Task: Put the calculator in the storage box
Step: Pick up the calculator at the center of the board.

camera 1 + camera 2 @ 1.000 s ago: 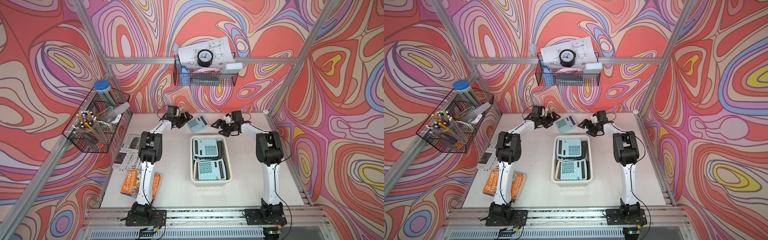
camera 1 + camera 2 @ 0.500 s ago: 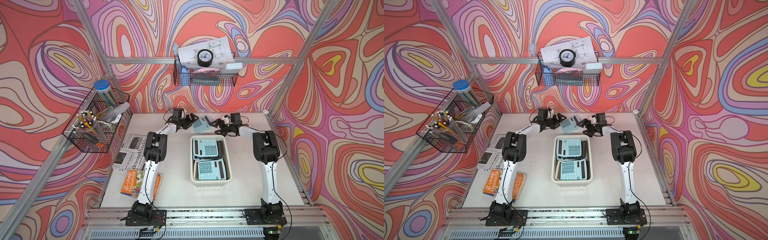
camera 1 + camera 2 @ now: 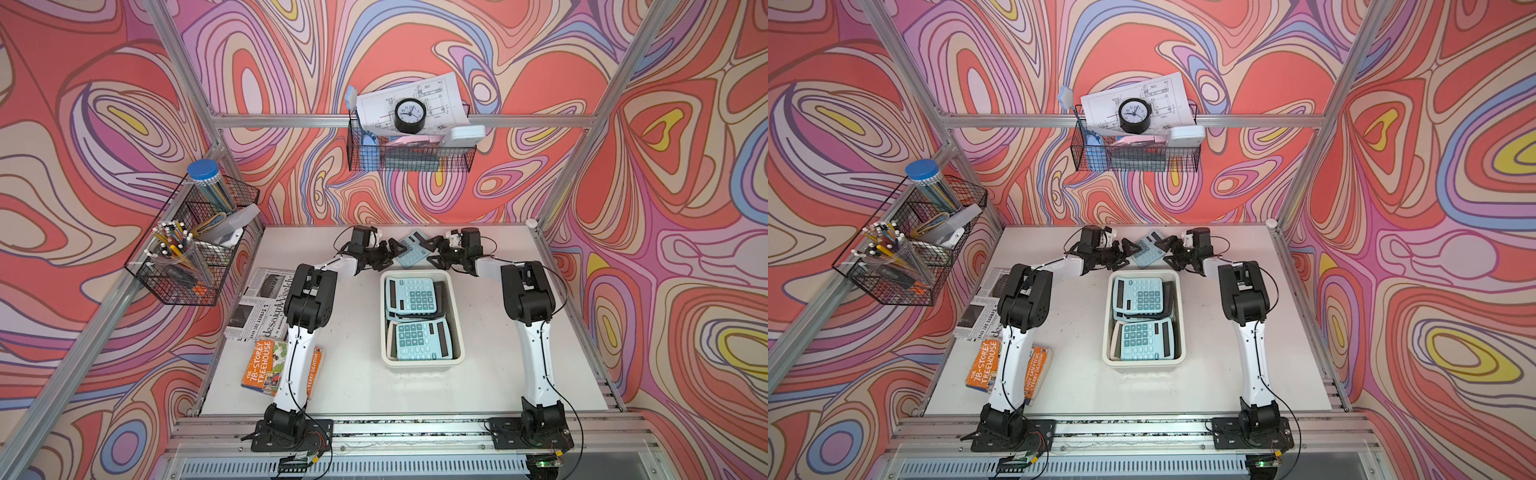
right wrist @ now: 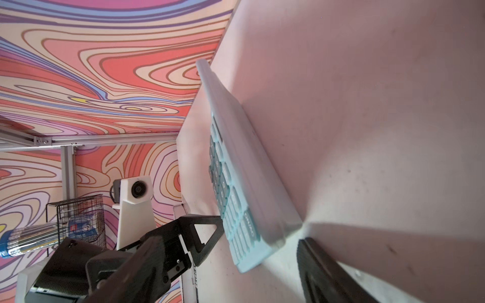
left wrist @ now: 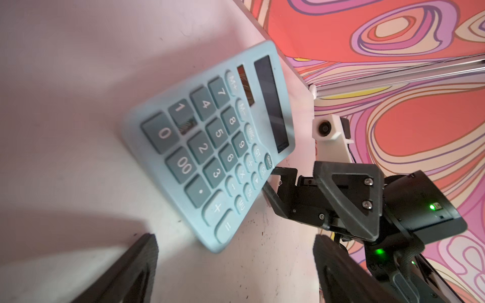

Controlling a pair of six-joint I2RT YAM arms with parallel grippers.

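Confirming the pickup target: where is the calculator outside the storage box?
In a top view, the calculator sits at the far end of the table, between the left end effector and the right end effector, just beyond the storage box.

Calculator (image 5: 210,147) is showing pale blue; keys (image 5: 160,132) are reading grey-teal with white marks. Box (image 3: 420,364) is showing cream. Walls (image 3: 415,50) are swirling red, pink, lilac, blue, yellow. Table (image 3: 353,374) is reading white. Book (image 3: 259,365) is showing orange. Baskets (image 3: 166,286) are showing black wire.

calculator (image 5: 210,147): matt plastic | storage box (image 3: 422,364): smooth plastic | table (image 3: 490,374): scuffed
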